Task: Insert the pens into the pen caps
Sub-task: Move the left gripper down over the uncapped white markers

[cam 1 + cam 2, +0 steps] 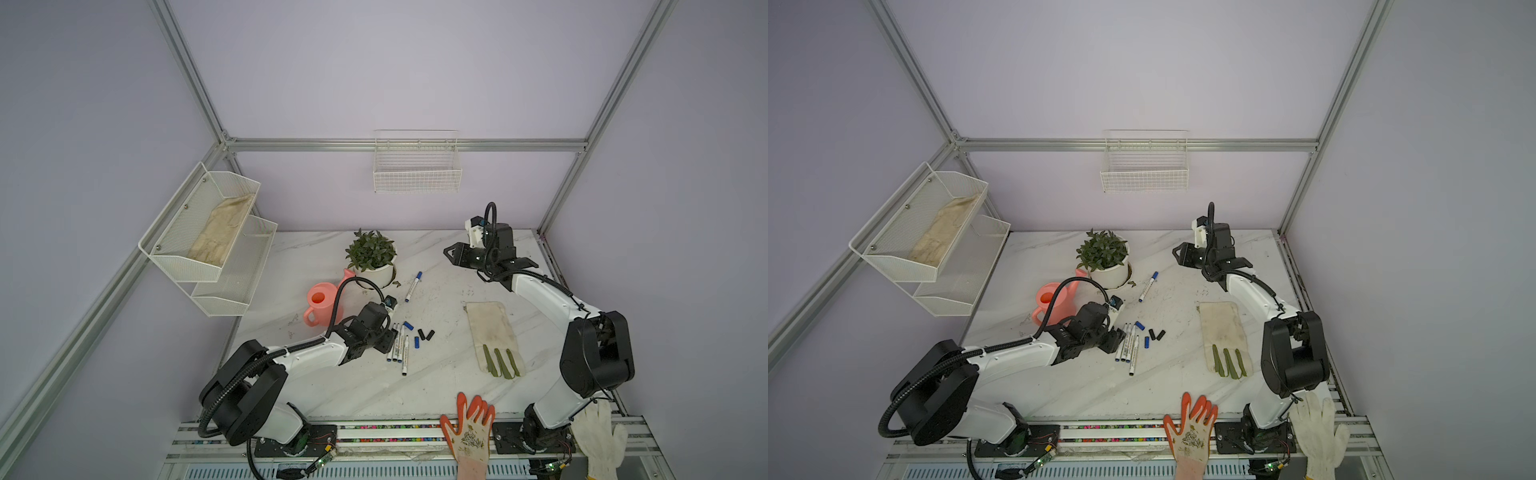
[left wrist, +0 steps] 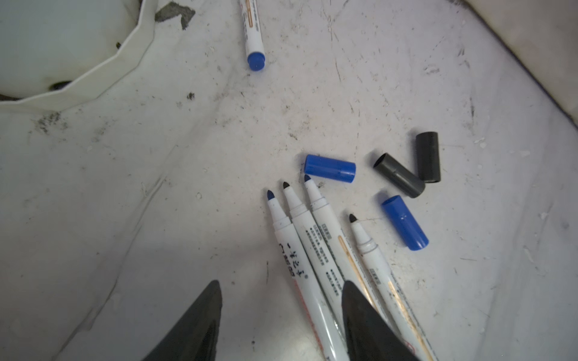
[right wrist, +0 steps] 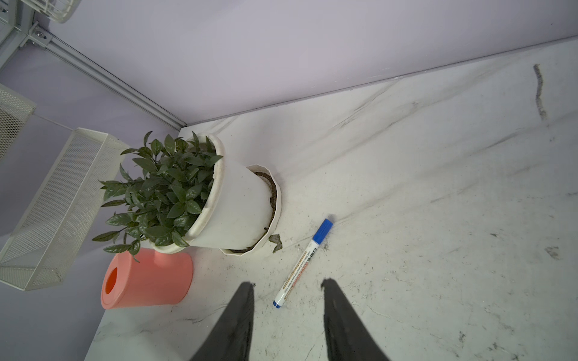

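Four uncapped pens (image 2: pixel 312 237) lie fanned just beside four loose pen caps (image 2: pixel 330 168). The left gripper (image 2: pixel 281 284) hovers over them, jaws apart. The right gripper (image 3: pixel 286 281), jaws also apart, hangs above a capped pen (image 3: pixel 300 265).

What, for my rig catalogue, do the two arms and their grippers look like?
Both the left arm and right arm have white shells between bulky black joints. A black ribbed hose runs along the left arm. The left gripper and right gripper each have two black fingers tapering to points.
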Robot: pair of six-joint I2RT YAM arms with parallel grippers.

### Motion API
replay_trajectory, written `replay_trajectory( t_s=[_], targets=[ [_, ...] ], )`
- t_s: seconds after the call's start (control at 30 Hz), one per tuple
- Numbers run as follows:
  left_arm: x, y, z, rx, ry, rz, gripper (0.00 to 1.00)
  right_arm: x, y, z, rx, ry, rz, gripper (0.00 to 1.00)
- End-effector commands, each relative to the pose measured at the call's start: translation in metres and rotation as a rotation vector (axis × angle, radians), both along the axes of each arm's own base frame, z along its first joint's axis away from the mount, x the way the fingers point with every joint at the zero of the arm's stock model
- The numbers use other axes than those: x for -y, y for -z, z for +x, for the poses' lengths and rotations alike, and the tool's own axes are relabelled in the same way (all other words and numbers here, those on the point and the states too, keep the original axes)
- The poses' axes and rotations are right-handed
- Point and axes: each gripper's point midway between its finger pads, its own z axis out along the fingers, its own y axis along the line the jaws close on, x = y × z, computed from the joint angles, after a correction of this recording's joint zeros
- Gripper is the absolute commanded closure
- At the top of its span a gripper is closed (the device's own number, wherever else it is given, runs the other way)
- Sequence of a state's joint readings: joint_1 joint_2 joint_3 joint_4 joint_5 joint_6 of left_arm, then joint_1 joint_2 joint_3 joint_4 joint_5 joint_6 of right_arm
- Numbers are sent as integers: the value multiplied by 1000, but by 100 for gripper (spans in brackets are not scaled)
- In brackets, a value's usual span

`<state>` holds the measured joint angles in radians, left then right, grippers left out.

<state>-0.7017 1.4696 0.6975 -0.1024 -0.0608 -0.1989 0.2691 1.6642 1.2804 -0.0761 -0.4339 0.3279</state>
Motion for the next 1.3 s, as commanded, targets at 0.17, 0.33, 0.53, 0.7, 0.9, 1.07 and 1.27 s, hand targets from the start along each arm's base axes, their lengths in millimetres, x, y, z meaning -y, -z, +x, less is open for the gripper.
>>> replay_trajectory(
  t_s=[0.17, 0.33, 0.53, 0.7, 0.9, 1.07, 1.27],
  targets=[
    [-11, 22, -8, -49, -20, 67, 42, 2, 3, -2, -6, -7, -16, 60],
    [-16, 28, -13, -82, -49, 78, 42, 2, 2, -3, 0, -6, -16, 60],
    [-18, 23, -20, -101, -40, 88, 42, 2, 3, -3, 0, -7, -16, 60],
    [-12, 17, -22, -98, -12, 57, 42, 2, 6, -3, -5, -9, -15, 60],
    [-12, 22, -24, -113, -8, 65, 42, 3, 6, -4, -5, -5, -19, 61],
    [-4, 17, -23, -117, 22, 42, 42, 3, 6, -4, -5, -3, -21, 61],
    [0, 17, -23, -111, 62, 46, 42, 3, 7, -4, -5, -2, -25, 60]
  ],
)
